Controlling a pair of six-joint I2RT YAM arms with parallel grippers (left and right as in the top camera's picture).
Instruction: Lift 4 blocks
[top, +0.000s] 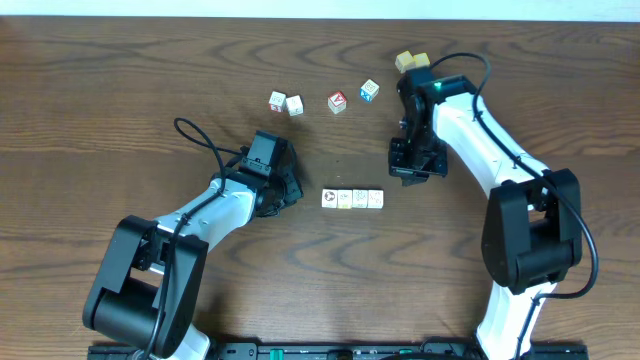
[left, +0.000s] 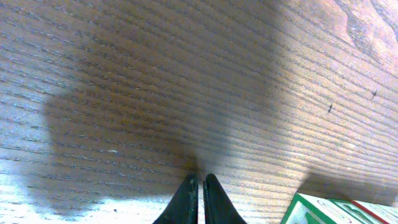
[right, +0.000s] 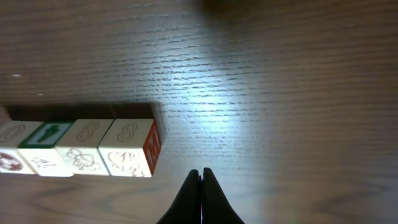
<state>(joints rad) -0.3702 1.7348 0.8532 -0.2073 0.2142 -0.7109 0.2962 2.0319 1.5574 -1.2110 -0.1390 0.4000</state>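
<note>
Four blocks (top: 352, 199) sit touching in a straight left-right row at mid table (top: 120, 90), flat on the wood, none lifted. Left gripper (top: 293, 190) is just left of the row, apart from it, fingers pressed together on nothing (its wrist cam catches only a green-edged block corner at lower right). Right gripper (top: 408, 172) is right of the row & a bit farther back, also pressed together, empty, tips over bare wood. Far side, well apart from the row: two white cubes (top: 285, 102) w/ pink-red edges, red-faced cube (top: 338, 101), blue-sided cube (top: 370, 90), pale yellow cubes (top: 411, 61) farthest right
</note>
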